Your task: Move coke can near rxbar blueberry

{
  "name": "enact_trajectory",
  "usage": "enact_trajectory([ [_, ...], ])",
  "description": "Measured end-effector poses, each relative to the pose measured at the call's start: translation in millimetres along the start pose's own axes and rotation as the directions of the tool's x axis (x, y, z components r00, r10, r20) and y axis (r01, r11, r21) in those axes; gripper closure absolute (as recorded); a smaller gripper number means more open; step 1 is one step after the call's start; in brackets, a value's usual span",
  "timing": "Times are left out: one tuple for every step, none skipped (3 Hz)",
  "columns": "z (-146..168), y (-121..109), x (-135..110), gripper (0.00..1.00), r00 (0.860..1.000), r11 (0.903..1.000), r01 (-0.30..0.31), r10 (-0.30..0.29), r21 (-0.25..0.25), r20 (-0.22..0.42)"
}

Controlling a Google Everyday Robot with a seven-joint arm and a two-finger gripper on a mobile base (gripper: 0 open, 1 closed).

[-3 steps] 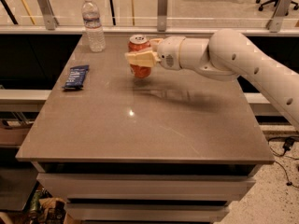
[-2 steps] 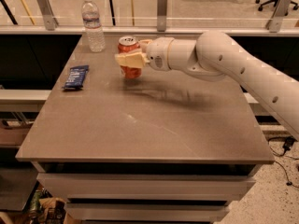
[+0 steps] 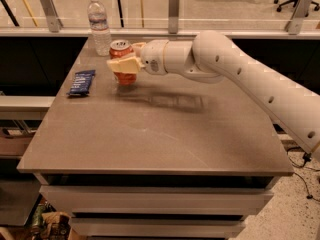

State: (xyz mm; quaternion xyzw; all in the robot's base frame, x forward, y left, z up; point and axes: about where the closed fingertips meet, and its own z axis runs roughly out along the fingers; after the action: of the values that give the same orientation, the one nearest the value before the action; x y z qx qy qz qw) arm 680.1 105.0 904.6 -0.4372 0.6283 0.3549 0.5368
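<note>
Coke can (image 3: 121, 60) clamped upright in claw (image 3: 122, 64), right of rxbar blueberry (image 3: 81, 82), apart.

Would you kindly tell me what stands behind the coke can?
The bottle stands just behind and to the left of the can, by the back edge of the table. The end effector grips the can's middle, covering the label there.
</note>
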Motion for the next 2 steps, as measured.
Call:
enact_trajectory([
  [16, 12, 2, 1.0, 1.0, 0.9987, -0.006, 0.005, -0.051, -0.01],
  [30, 21, 10, 1.0, 1.0, 0.9946, -0.026, 0.024, -0.1, -0.017],
])
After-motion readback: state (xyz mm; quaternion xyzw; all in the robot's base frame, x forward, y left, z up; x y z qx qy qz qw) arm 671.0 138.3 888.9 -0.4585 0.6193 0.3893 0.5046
